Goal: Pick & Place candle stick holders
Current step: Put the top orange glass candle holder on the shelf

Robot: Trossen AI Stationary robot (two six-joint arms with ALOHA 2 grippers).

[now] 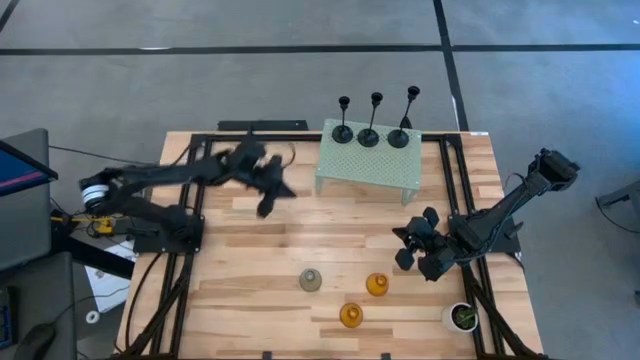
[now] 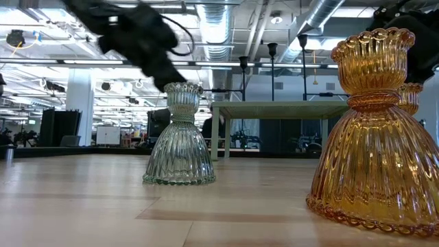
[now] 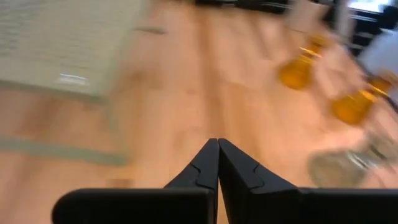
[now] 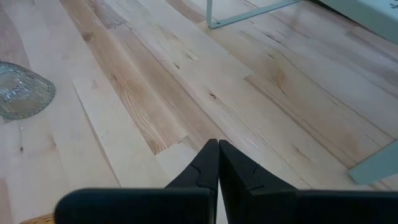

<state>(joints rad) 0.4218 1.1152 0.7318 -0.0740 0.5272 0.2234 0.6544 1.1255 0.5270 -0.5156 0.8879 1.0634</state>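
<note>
Seemingly between picks: three black holders [image 1: 376,130] stand on the green stand [image 1: 368,165]; the grey-green holder [image 1: 311,280] and amber holders [image 1: 363,300] wait in front of it. The left pincer [image 1: 268,200], closed and empty, must open over one.

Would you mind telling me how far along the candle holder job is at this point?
Done, it seems: three black holders stand on the green shelf. In hand: nothing; the left gripper and right gripper are both shut and empty. Left: the grey-green holder and two amber holders on the table.
</note>
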